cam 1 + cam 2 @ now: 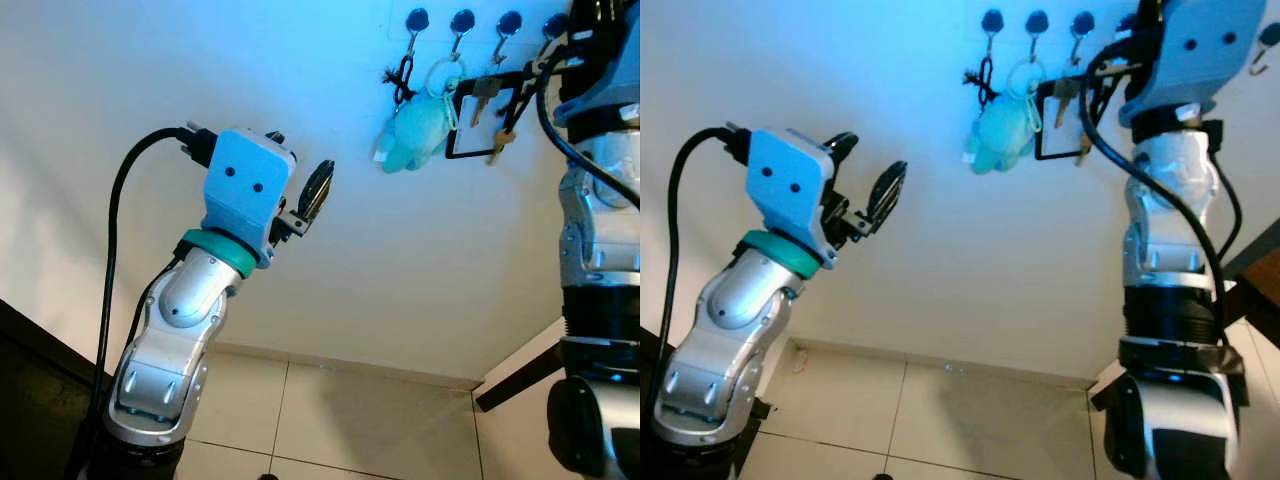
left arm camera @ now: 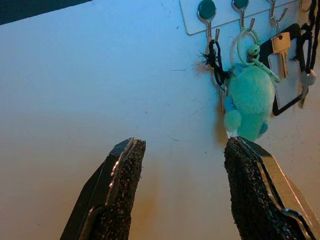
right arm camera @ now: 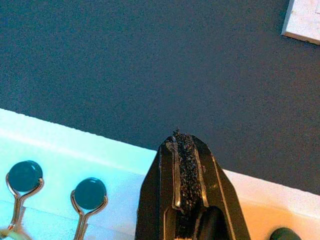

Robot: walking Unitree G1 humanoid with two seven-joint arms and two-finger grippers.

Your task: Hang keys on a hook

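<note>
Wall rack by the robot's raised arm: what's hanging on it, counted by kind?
Plush toy: 1
Keys: 2
Black cord: 1
Black-framed tag: 1
Total: 5

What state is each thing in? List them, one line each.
Left end effector: open, holding nothing, away from the hooks.
Right end effector: shut, raised at the hook rack.
Teal plush keychain: hanging from a hook.
Brass key: hanging.
</note>
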